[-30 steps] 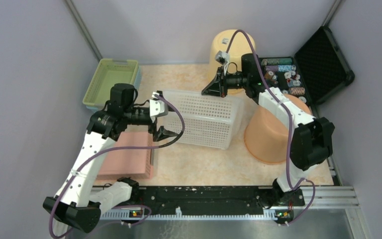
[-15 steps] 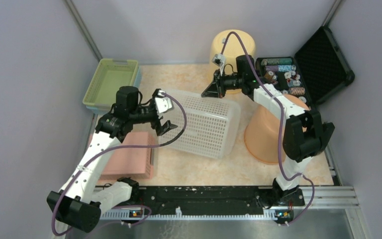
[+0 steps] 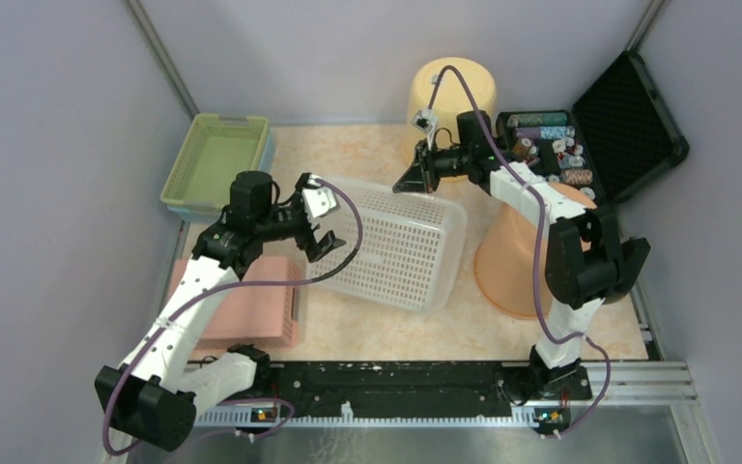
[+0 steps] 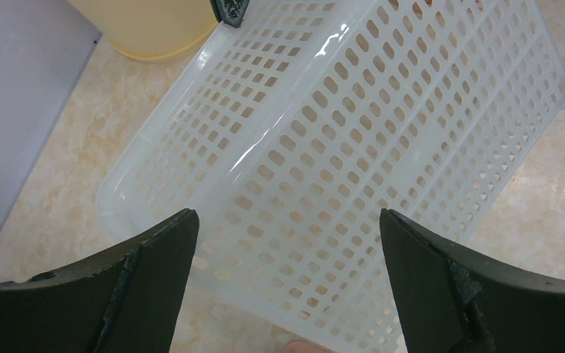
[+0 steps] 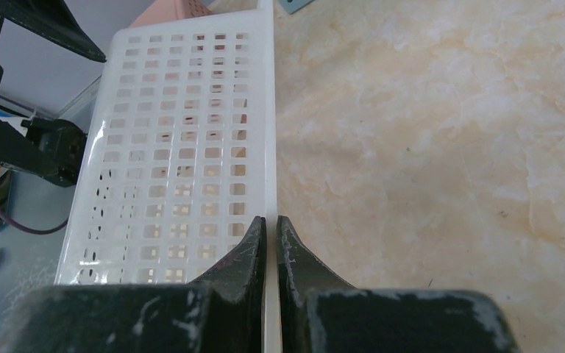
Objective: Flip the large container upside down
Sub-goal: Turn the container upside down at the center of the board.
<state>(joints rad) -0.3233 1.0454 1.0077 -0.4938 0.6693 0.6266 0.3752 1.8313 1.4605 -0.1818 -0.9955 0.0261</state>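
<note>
The large container is a white perforated plastic basket (image 3: 401, 242), tilted in the middle of the table with its far edge lifted. My right gripper (image 3: 415, 179) is shut on the basket's thin rim (image 5: 270, 132), which runs straight between the closed fingers. My left gripper (image 3: 314, 227) is open at the basket's left end; in the left wrist view the basket's holed wall (image 4: 353, 147) fills the space ahead of the spread fingers (image 4: 154, 250), which do not touch it.
A peach bucket (image 3: 517, 256) lies right of the basket. A yellow bucket (image 3: 454, 87) stands at the back. An open black case (image 3: 580, 145) of chips is at back right. A green tray (image 3: 211, 159) is back left, a pink box (image 3: 246, 304) near left.
The basket has settled flatter, its far edge lowered by the right gripper. The left gripper has come down and closer to the basket's left end.
</note>
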